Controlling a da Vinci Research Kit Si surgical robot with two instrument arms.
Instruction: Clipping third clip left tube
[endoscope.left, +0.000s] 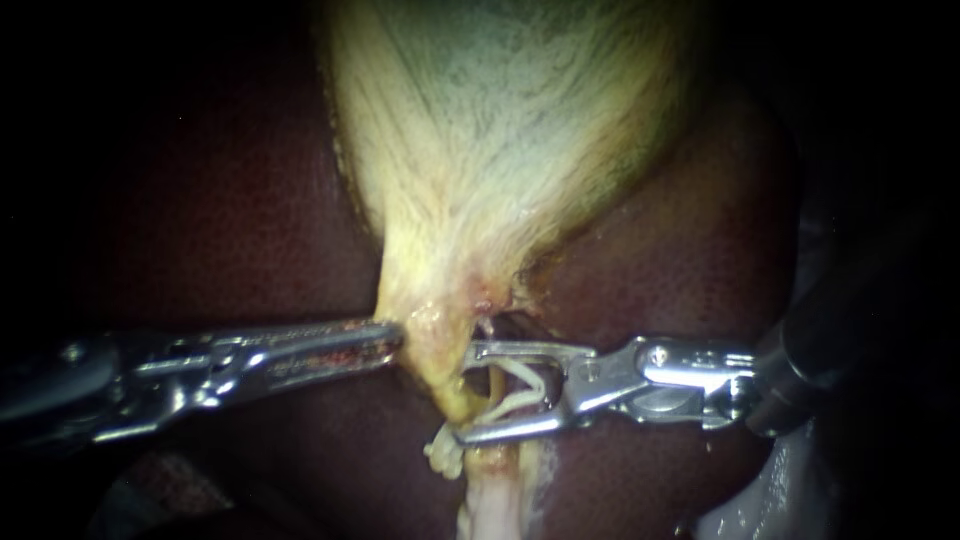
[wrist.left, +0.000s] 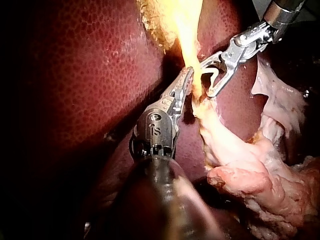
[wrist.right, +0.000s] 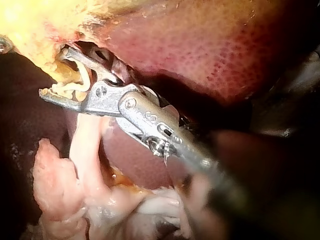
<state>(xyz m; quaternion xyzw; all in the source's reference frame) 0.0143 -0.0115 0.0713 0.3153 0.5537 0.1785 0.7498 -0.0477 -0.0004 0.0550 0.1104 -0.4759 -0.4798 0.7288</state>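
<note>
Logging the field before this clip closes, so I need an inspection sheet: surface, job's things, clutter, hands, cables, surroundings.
Surface: liver, dark red, lying under everything.
Job's things: gallbladder narrowing down to a pale tube; a white clip, open, around the tube.
Clutter: loose pale tissue beside the tube.
Hands: left instrument, hand shut on the gallbladder's narrow end; right instrument, hand holding the clip, spread astride the tube.
Cables: nothing seen.
Surroundings: dark, nothing seen.
</note>
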